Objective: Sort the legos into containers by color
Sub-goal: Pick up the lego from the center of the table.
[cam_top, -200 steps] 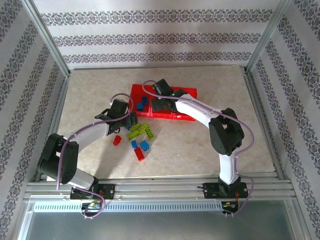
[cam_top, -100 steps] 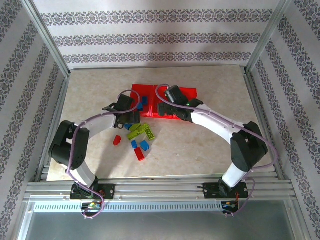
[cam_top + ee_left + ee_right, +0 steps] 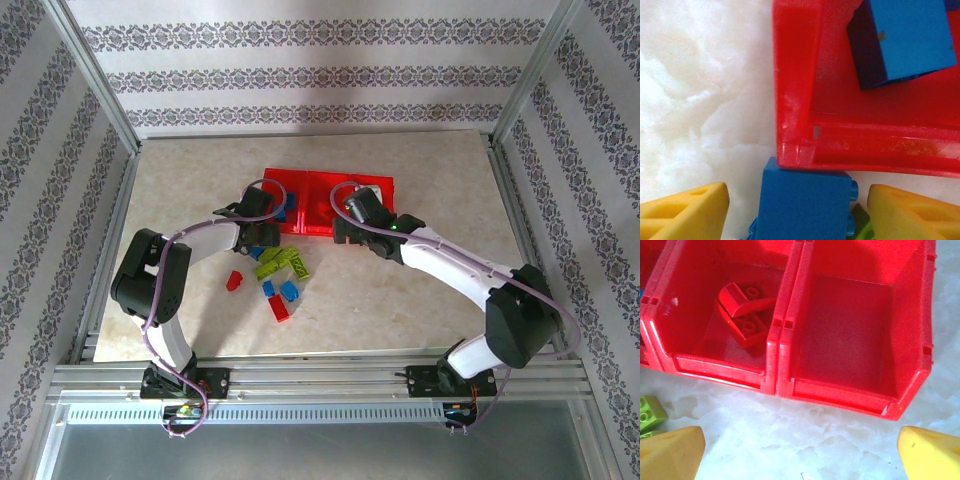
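Note:
The red tray [image 3: 378, 186] lies mid-table. Its left compartment holds blue legos [image 3: 287, 208], one seen close as a blue brick [image 3: 907, 40]. Red legos [image 3: 744, 315] lie in the middle compartment, and the right compartment [image 3: 850, 335] is bare. My left gripper [image 3: 799, 200] hangs open at the tray's near left corner [image 3: 790, 145]. A blue brick [image 3: 805, 210] sits between its fingers with gaps on both sides. My right gripper [image 3: 801, 440] stands open over bare table in front of the tray. Loose green [image 3: 280, 263], blue [image 3: 284, 291] and red [image 3: 233, 280] legos lie nearer.
A red brick [image 3: 280, 309] lies at the near end of the pile. A green brick [image 3: 650, 412] shows left of my right gripper. Metal frame rails [image 3: 110, 230] border the tabletop, with open surface right of the pile.
My left gripper has moved down to the tray's left corner. My right gripper has pulled back from over the tray toward the near right.

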Controlling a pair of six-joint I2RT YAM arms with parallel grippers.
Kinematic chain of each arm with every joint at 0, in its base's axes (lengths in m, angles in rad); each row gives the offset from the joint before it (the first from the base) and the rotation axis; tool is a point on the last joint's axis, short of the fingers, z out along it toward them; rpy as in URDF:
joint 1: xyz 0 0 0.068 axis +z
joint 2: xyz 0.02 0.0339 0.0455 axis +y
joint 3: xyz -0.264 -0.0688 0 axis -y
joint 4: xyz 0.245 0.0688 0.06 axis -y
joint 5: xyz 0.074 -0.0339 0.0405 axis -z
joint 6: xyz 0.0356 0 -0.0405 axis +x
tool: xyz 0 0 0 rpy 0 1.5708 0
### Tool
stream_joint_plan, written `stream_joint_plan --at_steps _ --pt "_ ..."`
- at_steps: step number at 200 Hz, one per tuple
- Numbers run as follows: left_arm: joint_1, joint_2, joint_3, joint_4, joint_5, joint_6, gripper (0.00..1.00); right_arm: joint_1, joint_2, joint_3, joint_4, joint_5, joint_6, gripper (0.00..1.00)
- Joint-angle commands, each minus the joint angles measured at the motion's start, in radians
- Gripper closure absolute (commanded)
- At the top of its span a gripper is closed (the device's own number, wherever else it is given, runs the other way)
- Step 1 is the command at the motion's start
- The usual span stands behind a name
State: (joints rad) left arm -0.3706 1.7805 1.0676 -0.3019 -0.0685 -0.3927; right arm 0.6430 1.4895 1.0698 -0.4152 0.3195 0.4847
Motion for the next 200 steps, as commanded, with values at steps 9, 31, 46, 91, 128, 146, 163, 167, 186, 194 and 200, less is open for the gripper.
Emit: stream_joint_plan --at_steps 9,31,46,91,128,146,163,167,186,194,200 --pt "0.014 0.007 0.011 -0.044 -0.057 0.01 0.36 -0.006 -0.034 -0.027 -0.01 0.055 0.027 0.02" --pt "0.014 0.008 0.007 -0.051 -0.085 0.005 0.43 -0.005 -0.04 -0.031 -0.01 0.059 0.031 0.02" --pt "0.016 0.008 0.006 -0.057 -0.101 0.003 0.47 -0.006 -0.042 -0.035 -0.007 0.062 0.036 0.02" --pt "0.022 0.004 -0.008 -0.058 -0.114 -0.005 0.48 -0.006 -0.038 -0.034 -0.006 0.064 0.044 0.02" --pt "0.035 0.007 -0.025 -0.047 -0.107 -0.014 0.48 -0.005 -0.04 -0.037 -0.004 0.068 0.046 0.02" --pt "0.042 0.006 -0.034 -0.033 -0.094 -0.018 0.48 -0.005 -0.043 -0.039 -0.003 0.069 0.045 0.02" --pt "0.044 0.009 -0.038 -0.024 -0.088 -0.025 0.47 -0.006 -0.044 -0.041 -0.004 0.071 0.044 0.02" --pt "0.046 0.009 -0.039 -0.022 -0.088 -0.026 0.47 -0.005 -0.046 -0.042 -0.004 0.072 0.043 0.02" --pt "0.048 0.011 -0.039 -0.016 -0.084 -0.028 0.48 -0.006 -0.05 -0.044 -0.004 0.074 0.043 0.02" --pt "0.05 0.01 -0.04 -0.014 -0.085 -0.028 0.49 -0.005 -0.05 -0.046 -0.004 0.076 0.042 0.02" --pt "0.049 0.01 -0.04 -0.013 -0.085 -0.03 0.51 -0.006 -0.051 -0.047 -0.005 0.076 0.043 0.02"
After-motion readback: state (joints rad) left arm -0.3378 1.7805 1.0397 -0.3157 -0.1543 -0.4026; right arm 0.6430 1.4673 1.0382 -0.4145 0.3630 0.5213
